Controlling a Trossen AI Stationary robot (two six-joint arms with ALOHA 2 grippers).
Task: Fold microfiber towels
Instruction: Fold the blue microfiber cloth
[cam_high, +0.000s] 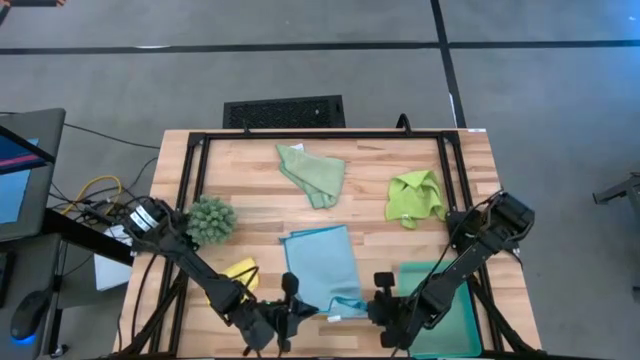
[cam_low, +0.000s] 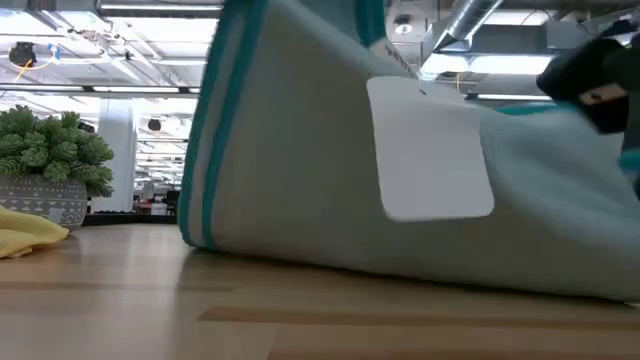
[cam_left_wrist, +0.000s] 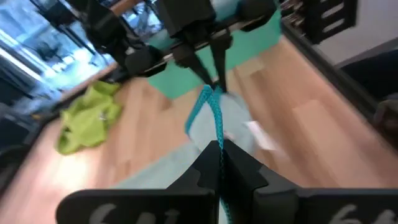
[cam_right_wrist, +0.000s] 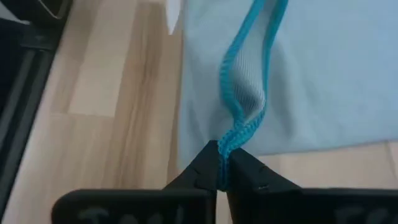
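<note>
Left gripper (cam_left_wrist: 221, 152) clamped tight on the teal-stitched hem of the light blue towel (cam_high: 322, 268), fingers (cam_left_wrist: 249, 171) pressed together with the edge pinched between the tips. Right gripper (cam_right_wrist: 222, 163) likewise nipped onto the same towel's hem, fingers (cam_right_wrist: 249, 171) almost touching, a thin bunched fold of the stitched edge caught between them. Both grippers raised at the table's near edge, left one (cam_high: 285, 315) at the towel's near-left corner, right one (cam_high: 385, 312) at its near-right corner, facing each other across the hem. Seen from the left wrist, the hem stretched as a taut blue strand from one pair of tips to the other (cam_left_wrist: 211, 78).

Light blue towel spread flat in the middle of the near half of the table (cam_high: 250, 180), its near edge lifted off the wood; from table height, a raised wall of cloth (cam_low: 330, 170) with a white label (cam_low: 428, 150) on it.

Farther out: yellow towel (cam_high: 240, 272) crumpled by the near-left edge, under the left arm. Pale sage green towel (cam_high: 313, 172) loosely bunched near the far edge, centre. Lime green towel (cam_high: 415, 197) crumpled toward the right edge. Dark-green spiky clump (cam_high: 211, 219) near the left edge, just beyond the yellow towel. Teal tray (cam_high: 458, 320) at the near-right corner, partly under the right arm.
</note>
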